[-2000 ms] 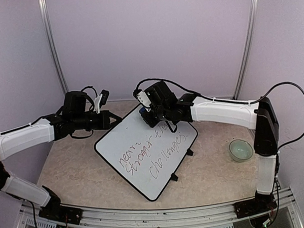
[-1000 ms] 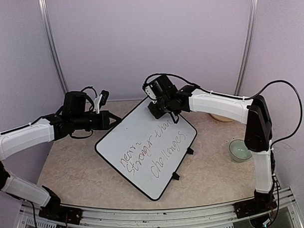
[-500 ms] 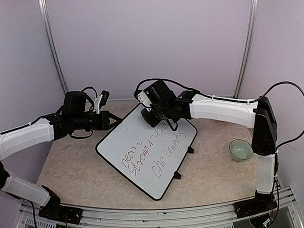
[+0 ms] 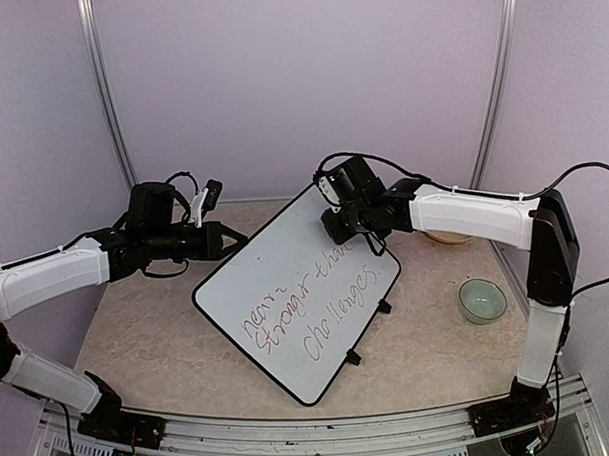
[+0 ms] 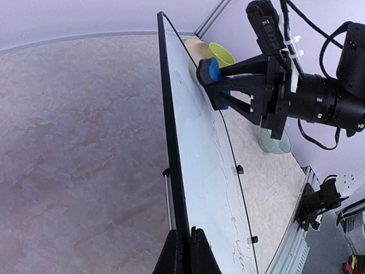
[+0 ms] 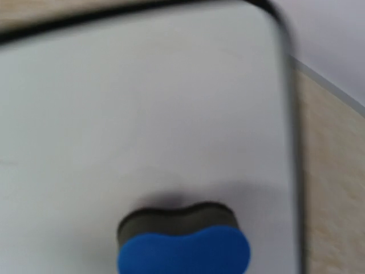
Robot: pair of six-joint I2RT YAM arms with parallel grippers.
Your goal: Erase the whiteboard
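Observation:
The whiteboard point(image 4: 286, 279) stands tilted on the table, with purple and red handwriting across its lower half and a blank upper part. My left gripper point(image 4: 232, 241) is shut on the board's black frame at its left edge; in the left wrist view the fingertips point(image 5: 173, 242) pinch that edge. My right gripper point(image 4: 336, 227) is at the board's upper right corner, shut on a blue eraser point(image 5: 214, 71) with its dark pad pressed flat on the white surface point(image 6: 142, 103). The eraser point(image 6: 183, 248) fills the bottom of the right wrist view and hides the fingers.
A pale green glass bowl point(image 4: 482, 300) sits on the table at the right. A beige cup point(image 5: 197, 50) and a green cup point(image 5: 223, 56) stand behind the board's far corner. Black stand feet point(image 4: 382, 305) stick out along the board's right edge.
My right gripper has swept the eraser to the right along the top of the board, ending at its upper right corner. The left arm has held still on the frame.

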